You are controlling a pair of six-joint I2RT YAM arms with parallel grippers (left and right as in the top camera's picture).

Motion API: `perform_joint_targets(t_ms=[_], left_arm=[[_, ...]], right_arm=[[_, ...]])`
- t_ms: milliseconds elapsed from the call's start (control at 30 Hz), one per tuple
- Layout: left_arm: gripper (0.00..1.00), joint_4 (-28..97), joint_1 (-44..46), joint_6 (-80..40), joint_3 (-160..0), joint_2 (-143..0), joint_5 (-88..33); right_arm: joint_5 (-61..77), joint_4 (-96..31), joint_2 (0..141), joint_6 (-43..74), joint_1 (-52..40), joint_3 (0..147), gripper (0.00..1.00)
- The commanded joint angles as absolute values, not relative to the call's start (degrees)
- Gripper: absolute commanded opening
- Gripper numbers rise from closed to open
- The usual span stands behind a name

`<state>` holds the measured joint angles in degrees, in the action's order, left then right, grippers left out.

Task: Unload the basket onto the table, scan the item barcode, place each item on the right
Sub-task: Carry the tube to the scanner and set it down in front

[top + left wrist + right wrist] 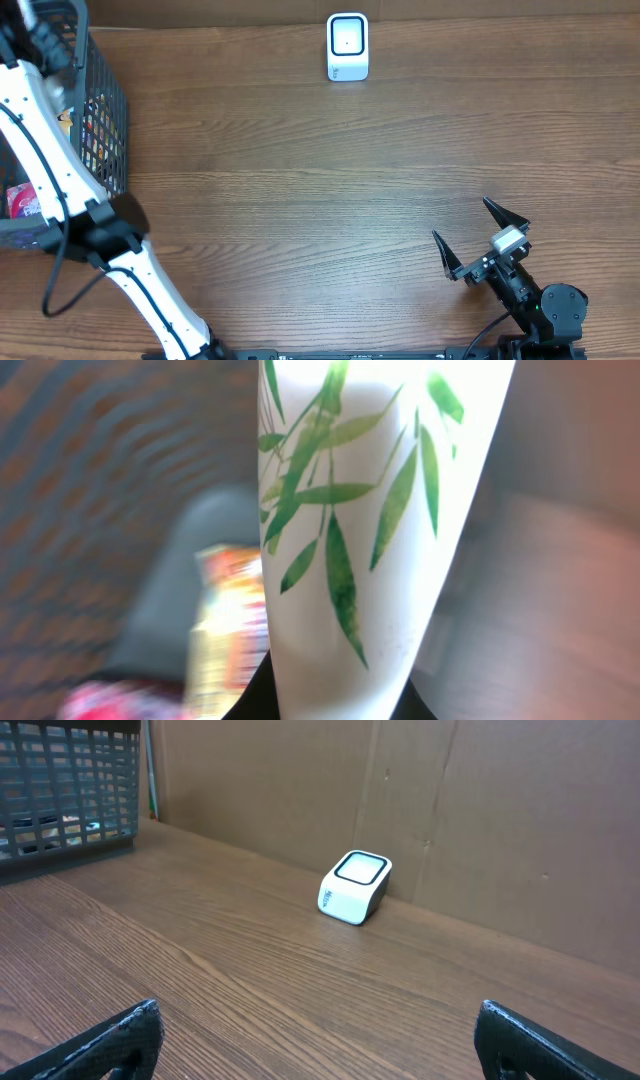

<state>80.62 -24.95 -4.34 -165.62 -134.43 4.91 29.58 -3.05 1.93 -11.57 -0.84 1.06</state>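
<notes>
Presently: leaf-print item (370,560) at basket (105,120), 9 o'clock, apparently pinched in clenched left gripper (330,702). Right gripper (462,218), 5 o'clock, splayed, empty. Scanner (347,45), 12 o'clock, well apart. Outstanding: carry, scan.

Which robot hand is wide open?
The right hand: its two fingers stand far apart with nothing between. The left hand, raised above the basket, is shut on a white packet with green leaves.

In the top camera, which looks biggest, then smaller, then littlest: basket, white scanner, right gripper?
1. basket, even cut off at the edge.
2. right gripper, open wide; perhaps nearer the camera.
3. white scanner.
</notes>
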Motion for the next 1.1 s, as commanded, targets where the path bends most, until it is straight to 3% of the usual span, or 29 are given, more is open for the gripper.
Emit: perform_joint_targets(t_ms=[0, 300, 500, 633, 1067], left_arm=[[0.04, 80.44, -18.33, -6.90, -168.94, -123.13, -14.68], [0.04, 89.56, -0.27, -1.15, -168.66, -119.55, -17.89], [0.04, 96.79, 12.73, 1.74, -167.50, -126.06, 3.09], [0.04, 96.77, 16.25, 1.74, -167.09, -130.80, 8.36], [0.04, 96.82, 24.84, 2.50, -166.06, -142.37, -5.39]], right_arm=[[29.36, -2.94, 1.80, -11.09, -0.95, 0.45, 1.00], [29.36, -2.94, 1.80, -11.09, -0.95, 0.45, 1.00], [29.36, -2.94, 1.80, -11.09, -0.95, 0.45, 1.00], [29.36, -2.94, 1.80, -11.09, -0.95, 0.45, 1.00], [29.36, -2.94, 1.80, -11.09, -0.95, 0.45, 1.00]])
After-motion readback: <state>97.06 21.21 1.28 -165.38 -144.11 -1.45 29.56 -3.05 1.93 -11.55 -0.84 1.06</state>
